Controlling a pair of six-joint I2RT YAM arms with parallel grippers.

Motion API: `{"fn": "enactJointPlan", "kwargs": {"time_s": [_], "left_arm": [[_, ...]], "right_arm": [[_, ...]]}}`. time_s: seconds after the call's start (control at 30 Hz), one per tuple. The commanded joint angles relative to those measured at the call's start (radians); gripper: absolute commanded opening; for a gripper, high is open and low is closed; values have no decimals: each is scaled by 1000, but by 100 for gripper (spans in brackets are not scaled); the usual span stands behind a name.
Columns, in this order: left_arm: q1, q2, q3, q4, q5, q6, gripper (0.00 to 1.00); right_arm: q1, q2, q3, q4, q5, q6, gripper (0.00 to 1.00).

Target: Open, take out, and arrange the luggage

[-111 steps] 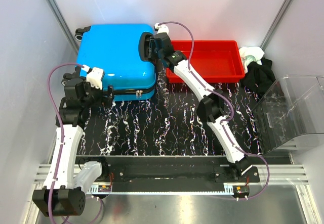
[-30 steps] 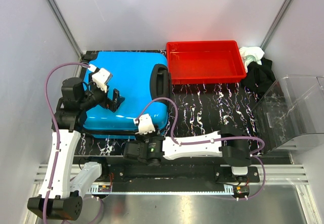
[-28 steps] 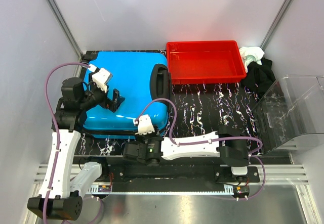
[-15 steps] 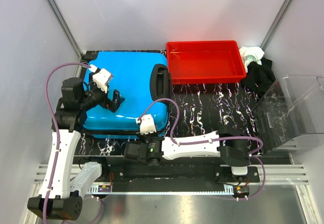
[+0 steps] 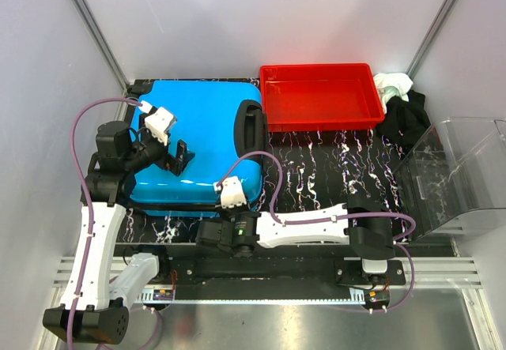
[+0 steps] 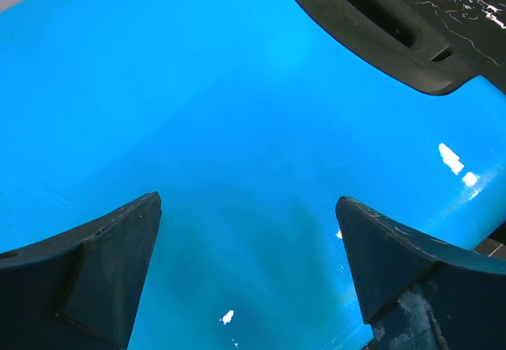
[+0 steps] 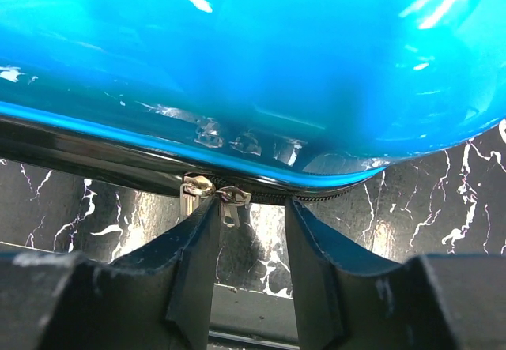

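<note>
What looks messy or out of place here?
Only the crumpled black and white cloth. It is heaped in the far right corner beside the red tray and the clear bin, not inside either. The blue luggage lies flat with its zipper closed. Nothing looks spilled or broken.

Glossy, smooth hard plastic: luggage (image 5: 209, 125) shell. Shiny metal: zipper pulls (image 7: 226, 197). Polished marble-look: table (image 5: 316, 164).

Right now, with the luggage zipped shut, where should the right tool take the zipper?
Take the metal zipper pull hanging at the luggage's near edge. Come in level from the near side, where the right tool sits open: the tab dangles free.
</note>
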Motion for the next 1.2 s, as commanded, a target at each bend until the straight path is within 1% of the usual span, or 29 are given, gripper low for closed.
{"fn": "enactJointPlan", "kwargs": {"time_s": [0.0, 0.13, 0.17, 0.33, 0.47, 0.63, 0.7, 0.9, 1.17], "left_arm": [[-2, -6, 3, 36, 26, 15, 98], [-2, -5, 3, 36, 23, 18, 98], [-2, -6, 3, 36, 26, 18, 98], [-2, -6, 4, 38, 22, 21, 98], [-2, -5, 0, 36, 20, 26, 98], [-2, -2, -2, 36, 22, 26, 98], [-2, -3, 1, 36, 23, 26, 98], [-4, -3, 4, 36, 26, 21, 98], [-4, -3, 1, 35, 20, 28, 98]], "right_arm": [[-32, -52, 1, 26, 48, 7, 43], [-42, -38, 10, 90, 13, -54, 42], [-42, -29, 20, 97, 2, -89, 43], [-40, 20, 70, 97, -47, -141, 46], [-39, 6, 52, 97, -27, -122, 47], [-43, -43, 0, 93, 31, -74, 39], [-43, -52, -9, 98, 54, -80, 36], [-62, -26, -6, 87, 35, -95, 35], [-60, -95, -54, 60, -2, -53, 34]]}}
